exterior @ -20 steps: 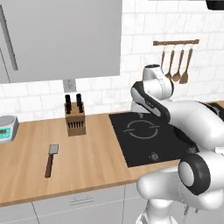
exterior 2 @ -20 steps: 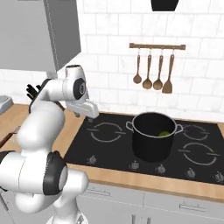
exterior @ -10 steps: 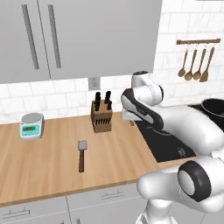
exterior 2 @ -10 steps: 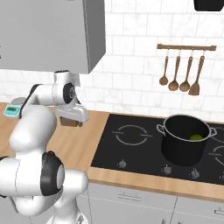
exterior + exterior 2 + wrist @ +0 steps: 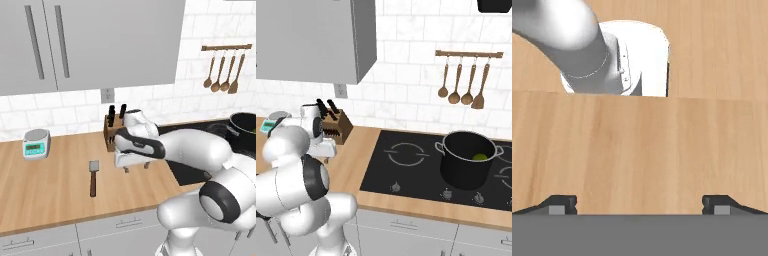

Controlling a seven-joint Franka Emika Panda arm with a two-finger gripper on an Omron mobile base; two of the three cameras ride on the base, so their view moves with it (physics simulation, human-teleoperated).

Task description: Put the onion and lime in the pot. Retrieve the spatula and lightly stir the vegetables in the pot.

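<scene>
The spatula (image 5: 93, 176), with a dark handle and a grey blade, lies flat on the wooden counter (image 5: 45, 185). My gripper (image 5: 136, 169) hangs open just above the counter, a little to the spatula's right, fingers pointing down. In the hand view its fingertips (image 5: 559, 204) stand wide apart over bare wood with nothing between them. The black pot (image 5: 466, 159) stands in the middle of the cooktop, and the green lime (image 5: 480, 157) shows inside it. The pot's edge (image 5: 245, 131) is also at the far right of the left base view. The onion is hidden.
A wooden knife block (image 5: 111, 131) stands by the wall just behind my hand. A small kitchen scale (image 5: 36, 144) sits at the counter's far left. The black cooktop (image 5: 411, 162) lies to the right. Wooden utensils (image 5: 463, 82) hang on the wall, and cabinets hang overhead.
Both base views have shifted as the base moved left: pot and cooktop slid right, and the spatula now sits nearer. My arm has lowered toward the counter beside the spatula, jaws still open.
</scene>
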